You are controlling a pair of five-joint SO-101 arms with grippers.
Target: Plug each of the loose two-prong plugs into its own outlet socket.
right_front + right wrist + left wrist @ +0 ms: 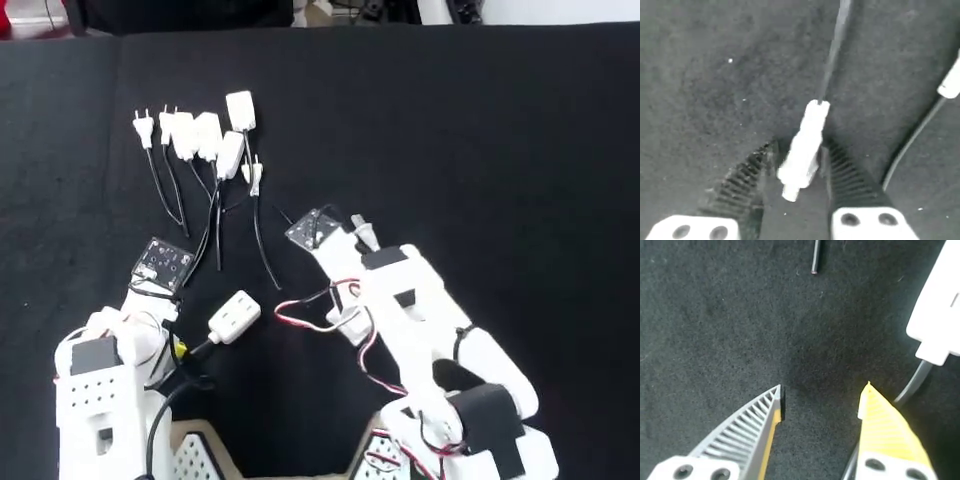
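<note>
A white two-prong plug (804,148) sits between the dark fingers of my right gripper (800,146), which is still part open around it; its thin black cable runs away over the cloth. From above, that gripper (318,232) is mid-table with the plug (362,234) at its side. My left gripper (824,387) is open just above bare black cloth, nothing between its grey and yellow fingers. A white outlet socket (939,310) on a black cable lies beside it, also seen from above (235,316). Several more white plugs and sockets (205,136) lie clustered at the far left.
Black cloth (480,140) covers the whole table, with open room on its right half. Thin black cables (215,225) trail from the far cluster toward the arms. A loose cable end (814,260) lies ahead of the left gripper.
</note>
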